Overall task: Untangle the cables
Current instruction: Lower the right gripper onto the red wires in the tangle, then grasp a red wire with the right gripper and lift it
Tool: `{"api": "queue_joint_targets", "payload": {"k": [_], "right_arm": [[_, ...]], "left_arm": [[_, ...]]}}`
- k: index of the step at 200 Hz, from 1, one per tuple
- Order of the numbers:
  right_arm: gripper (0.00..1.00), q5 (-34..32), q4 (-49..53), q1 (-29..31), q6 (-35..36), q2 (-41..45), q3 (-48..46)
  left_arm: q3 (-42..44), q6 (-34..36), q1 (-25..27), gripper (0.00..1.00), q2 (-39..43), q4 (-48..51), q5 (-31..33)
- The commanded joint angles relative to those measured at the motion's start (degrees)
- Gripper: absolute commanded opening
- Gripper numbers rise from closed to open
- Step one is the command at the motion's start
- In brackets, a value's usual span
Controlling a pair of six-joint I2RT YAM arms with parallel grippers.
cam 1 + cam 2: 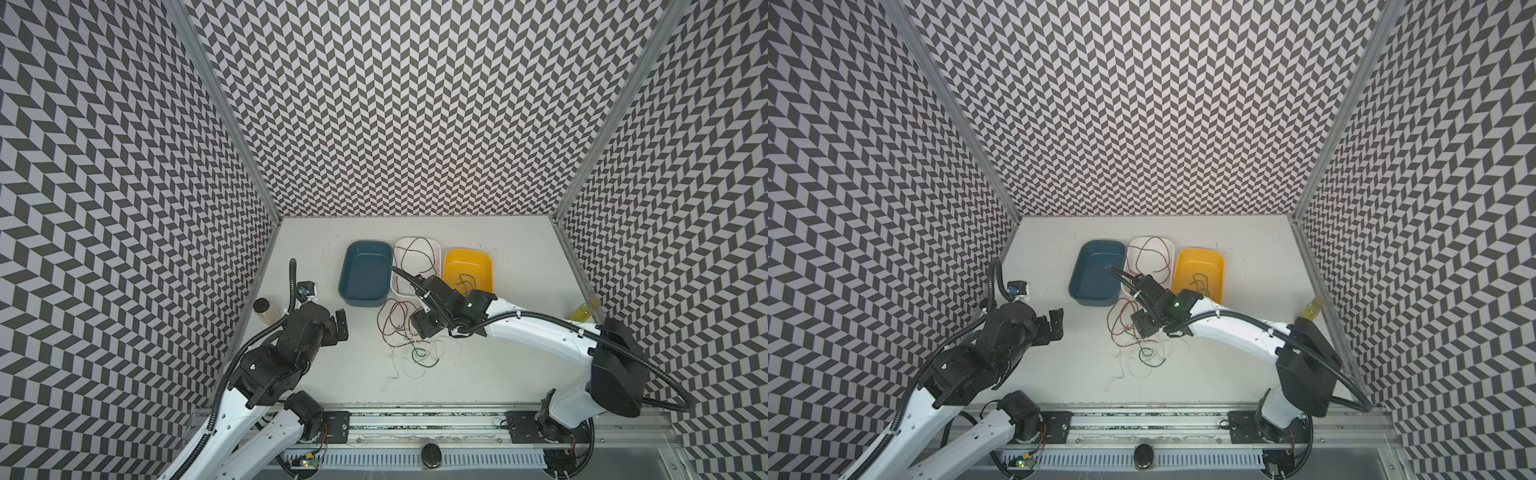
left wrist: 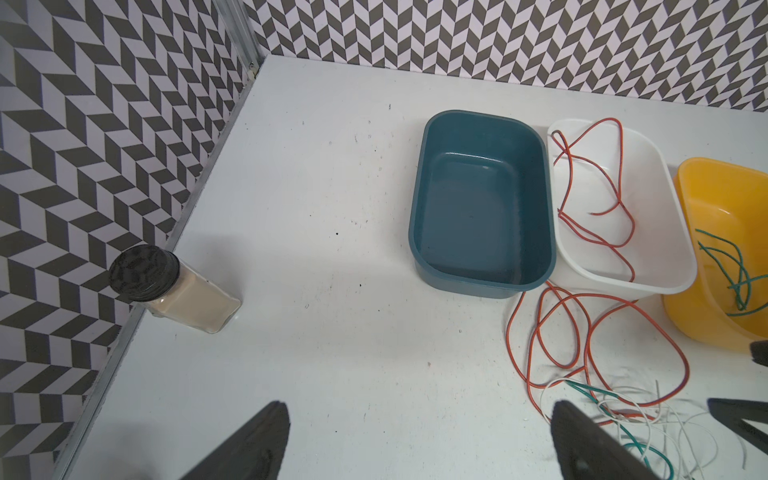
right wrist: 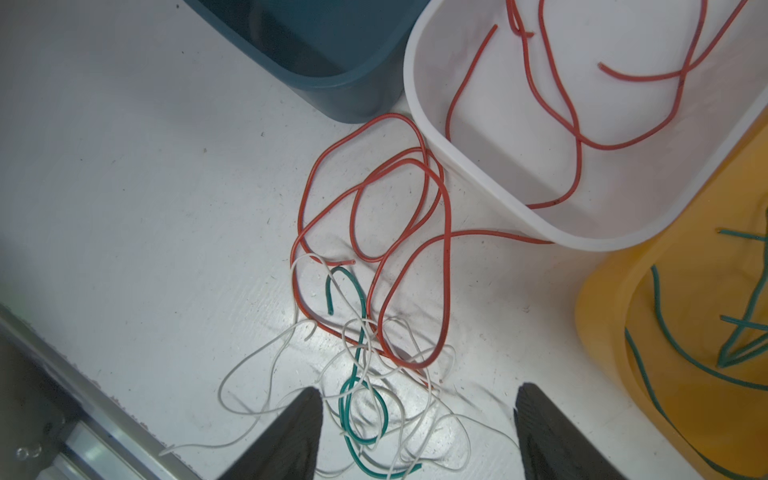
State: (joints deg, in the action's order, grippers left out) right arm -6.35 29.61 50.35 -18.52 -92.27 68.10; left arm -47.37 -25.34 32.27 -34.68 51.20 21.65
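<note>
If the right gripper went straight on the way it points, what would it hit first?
Most likely the tangle of white cable and green cable on the table, right ahead between the right gripper's open jaws. Its height above them is unclear.

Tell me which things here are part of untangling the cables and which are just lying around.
Part of the job: tangled cables; red cable in the white tub; green cable in the yellow tub; empty blue tub (tubs likely for sorting).
Just lying about: black-lidded jar; yellow bottle by the side wall; small blue-and-white object.
</note>
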Motion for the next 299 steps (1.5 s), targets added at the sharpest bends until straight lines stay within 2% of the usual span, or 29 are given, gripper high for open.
{"api": "queue_joint_targets", "payload": {"k": [1,22,42,59,84,108,136,172,201,299], "right_arm": [[0.53,4.37,0.62,-2.53,-0.57,-3.68,1.81],[0.48,5.85,0.25,-3.28,-1.36,-6.08,1.96],[0.38,6.45,-0.25,-3.3,-1.69,-7.33,2.21],[0.36,6.94,-1.01,-3.28,-1.99,-7.67,2.05],[0.24,7.3,-1.43,-3.3,-1.83,-8.41,2.37],[0.2,7.64,-1.22,-3.27,-1.39,-8.68,2.73],[0.11,9.42,-1.56,-3.26,-0.32,-7.38,2.74],[0.03,12.46,-3.29,-2.89,1.69,-0.82,1.8],[0.0,10.97,-1.06,-2.69,2.22,5.87,2.97],[0.0,7.26,5.62,-1.04,6.13,22.99,13.79]], "left_arm": [[0.4,-0.58,-0.28,1.0,0.21,-0.4,1.55],[0.63,-0.32,-0.22,1.0,0.21,-0.72,1.29],[0.78,-0.15,-0.2,1.0,0.09,-0.84,1.2],[0.83,-0.06,-0.23,1.0,-0.28,-1.01,1.12],[0.88,0.03,-0.24,1.0,-0.51,-1.02,1.09],[0.9,0.03,-0.22,1.0,-0.53,-1.1,1.03],[1.01,0.03,-0.21,1.0,-0.53,-1.25,0.94],[1.14,0.03,-0.21,1.0,-0.9,-1.45,0.5],[1.23,0.03,-0.25,1.0,-1.14,-1.54,0.15],[1.23,0.03,-0.24,1.0,-2.22,-1.63,-0.9]]}}
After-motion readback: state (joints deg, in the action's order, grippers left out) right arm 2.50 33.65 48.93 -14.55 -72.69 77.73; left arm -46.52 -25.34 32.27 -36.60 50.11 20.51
